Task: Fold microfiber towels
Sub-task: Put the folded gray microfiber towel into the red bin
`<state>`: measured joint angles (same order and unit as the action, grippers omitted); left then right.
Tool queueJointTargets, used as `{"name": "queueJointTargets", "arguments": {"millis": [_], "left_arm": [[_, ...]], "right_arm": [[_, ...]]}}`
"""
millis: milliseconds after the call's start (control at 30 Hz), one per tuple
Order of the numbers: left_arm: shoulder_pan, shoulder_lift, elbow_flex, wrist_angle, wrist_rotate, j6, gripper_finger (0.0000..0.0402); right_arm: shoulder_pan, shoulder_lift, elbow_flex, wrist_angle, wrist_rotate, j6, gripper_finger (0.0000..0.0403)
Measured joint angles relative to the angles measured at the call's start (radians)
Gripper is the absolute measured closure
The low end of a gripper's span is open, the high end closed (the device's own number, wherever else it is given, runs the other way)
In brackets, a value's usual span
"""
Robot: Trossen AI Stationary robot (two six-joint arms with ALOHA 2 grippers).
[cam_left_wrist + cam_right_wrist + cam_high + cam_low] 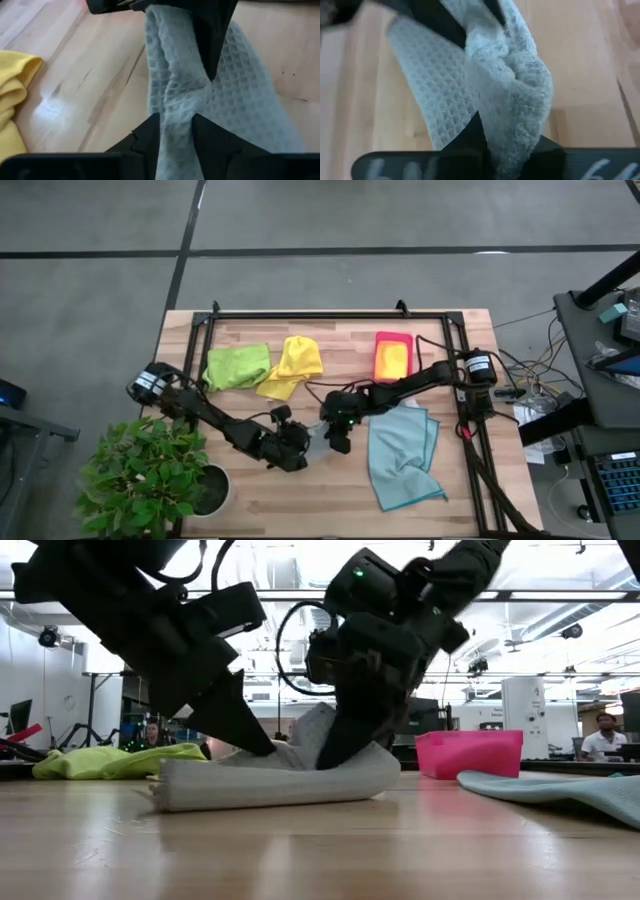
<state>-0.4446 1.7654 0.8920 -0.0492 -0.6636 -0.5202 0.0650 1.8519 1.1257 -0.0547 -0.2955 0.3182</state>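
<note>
Right gripper (336,442) jaws are clamped on the grey waffle-weave microfiber towel (270,778); left gripper (297,448) jaws straddle a towel fold, part open. The towel lies at tabletop (300,500) centre, between both grippers: 3 o'clock of the left, 9 o'clock of the right, long axis 3-to-9.

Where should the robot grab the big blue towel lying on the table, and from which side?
Probably a corner of the light blue towel, best the one pointing at the table's front edge. It lies flat and spread out there, clear of other things, so an end effector coming straight down from above could pinch that corner. The folded-over layers nearer the pink tray look bulkier.
</note>
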Motion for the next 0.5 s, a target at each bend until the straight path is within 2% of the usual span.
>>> {"name": "queueJointTargets", "arguments": {"millis": [133,300,500], "left_arm": [[0.0,-0.019,0.0,-0.031,0.002,0.032,0.0283],[0.0,-0.067,0.0,-0.093,0.003,0.038,0.028],[0.0,-0.132,-0.007,-0.127,0.003,0.039,0.028]], "right_arm": [[0.0,0.0,0.082,-0.155,0.008,-0.087,0.0384],[-0.012,-0.009,0.184,-0.362,0.017,-0.19,0.0384],[-0.045,-0.031,0.31,-0.677,0.125,-0.286,0.0385]]}}
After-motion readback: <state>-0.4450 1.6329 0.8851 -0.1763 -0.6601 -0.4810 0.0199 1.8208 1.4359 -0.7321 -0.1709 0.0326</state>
